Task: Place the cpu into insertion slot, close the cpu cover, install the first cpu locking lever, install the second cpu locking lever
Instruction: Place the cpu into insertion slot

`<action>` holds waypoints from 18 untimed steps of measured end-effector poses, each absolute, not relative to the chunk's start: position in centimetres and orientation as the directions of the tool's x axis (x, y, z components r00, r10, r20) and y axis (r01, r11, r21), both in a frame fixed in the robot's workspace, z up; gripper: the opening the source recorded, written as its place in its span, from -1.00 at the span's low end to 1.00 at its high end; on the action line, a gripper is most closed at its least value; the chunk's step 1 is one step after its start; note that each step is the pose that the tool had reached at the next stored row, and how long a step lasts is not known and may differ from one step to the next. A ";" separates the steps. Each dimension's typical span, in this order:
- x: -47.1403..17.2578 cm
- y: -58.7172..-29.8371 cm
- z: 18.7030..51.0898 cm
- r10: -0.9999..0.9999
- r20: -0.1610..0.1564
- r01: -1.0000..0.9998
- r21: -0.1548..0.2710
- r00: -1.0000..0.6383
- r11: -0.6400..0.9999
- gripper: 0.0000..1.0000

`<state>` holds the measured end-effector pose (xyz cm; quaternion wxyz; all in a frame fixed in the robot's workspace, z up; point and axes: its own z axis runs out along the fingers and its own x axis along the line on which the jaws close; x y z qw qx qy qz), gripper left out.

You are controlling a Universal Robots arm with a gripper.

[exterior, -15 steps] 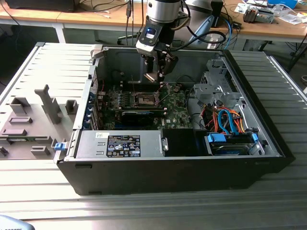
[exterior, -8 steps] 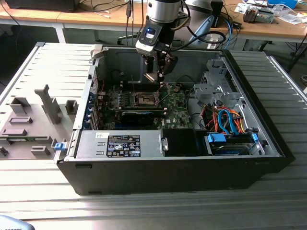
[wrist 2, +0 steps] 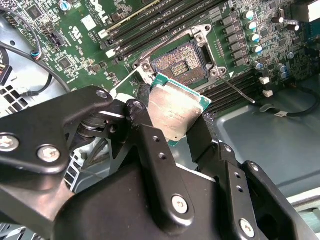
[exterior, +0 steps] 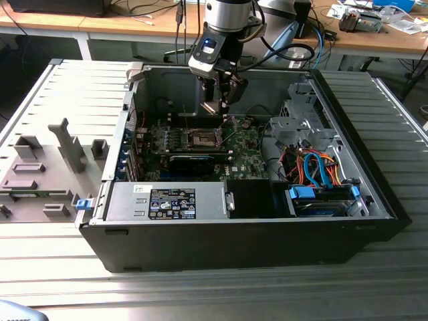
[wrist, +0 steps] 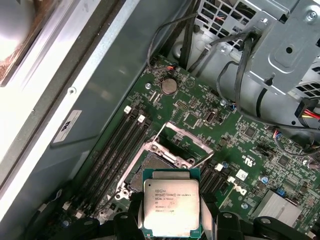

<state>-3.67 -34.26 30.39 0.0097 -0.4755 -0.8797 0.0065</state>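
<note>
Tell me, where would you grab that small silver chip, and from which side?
By two opposite thin edges, closing in from the sides: the cpu is flat and square, which leaves both faces untouched. The gripper holds it that way near the insertion slot.

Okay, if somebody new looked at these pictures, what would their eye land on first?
Probably the silver cpu pinched in the black tool, close to the uncovered insertion slot on the green board. In the exterior view, the arm reaches down into an opened computer case on a ribbed table.

Dull metal cpu [wrist: 171,206], glossy circuit board [wrist: 235,150], matt black jaws, possibly metal
</note>
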 end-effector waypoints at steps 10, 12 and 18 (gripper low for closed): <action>-3.7 -34.3 30.4 0.844 0.011 0.843 -0.021 -0.537 0.537 0.09; -3.7 -34.3 30.4 0.845 0.011 0.845 -0.021 -0.535 0.535 0.09; -3.7 -34.3 30.4 0.848 0.011 0.848 -0.021 -0.529 0.529 0.09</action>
